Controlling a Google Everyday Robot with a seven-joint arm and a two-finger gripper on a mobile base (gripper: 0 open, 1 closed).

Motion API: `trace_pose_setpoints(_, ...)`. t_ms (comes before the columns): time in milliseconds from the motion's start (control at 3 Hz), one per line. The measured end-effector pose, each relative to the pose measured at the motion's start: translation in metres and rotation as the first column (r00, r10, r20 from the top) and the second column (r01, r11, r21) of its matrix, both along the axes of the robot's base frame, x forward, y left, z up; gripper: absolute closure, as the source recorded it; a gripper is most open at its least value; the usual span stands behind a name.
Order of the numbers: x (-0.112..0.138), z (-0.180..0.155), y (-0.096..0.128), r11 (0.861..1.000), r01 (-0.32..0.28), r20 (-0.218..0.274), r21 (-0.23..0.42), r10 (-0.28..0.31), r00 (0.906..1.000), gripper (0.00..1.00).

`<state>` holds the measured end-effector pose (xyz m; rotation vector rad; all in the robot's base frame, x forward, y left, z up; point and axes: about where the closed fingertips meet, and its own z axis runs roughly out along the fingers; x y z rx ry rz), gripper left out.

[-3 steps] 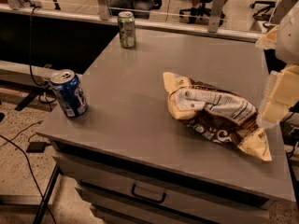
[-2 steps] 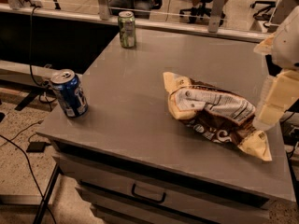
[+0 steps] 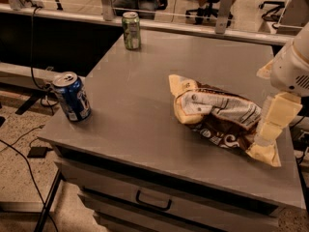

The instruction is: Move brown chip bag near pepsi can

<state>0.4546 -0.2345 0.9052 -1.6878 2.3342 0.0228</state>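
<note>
The brown chip bag (image 3: 217, 117) lies flat on the right half of the grey table (image 3: 135, 124), a pale yellow end at each side and its white label panel facing up. The pepsi can (image 3: 72, 96) stands upright at the table's front left corner, well apart from the bag. My gripper (image 3: 264, 138) comes down from the right edge of the camera view and sits at the bag's right end, over the pale yellow end flap, still a little above it.
A green can (image 3: 131, 30) stands upright at the table's back left. The table has drawers below, with a handle (image 3: 153, 201) at the front. Cables run on the floor to the left. A rail and chairs stand behind the table.
My gripper has moved down and a little to the left, closer onto the bag's right end. The bag and both cans have not moved.
</note>
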Motion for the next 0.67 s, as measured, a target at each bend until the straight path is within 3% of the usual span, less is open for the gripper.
trace_pose_setpoints(333, 0.0018, -0.02, -0.0069, 0.999, 0.018, -0.035, 0.034, -0.017, 0.9992, 0.16)
trace_pose_setpoints(667, 0.0022, -0.0297, -0.0073, 0.998, 0.023, -0.06, 0.064, -0.019, 0.998, 0.4)
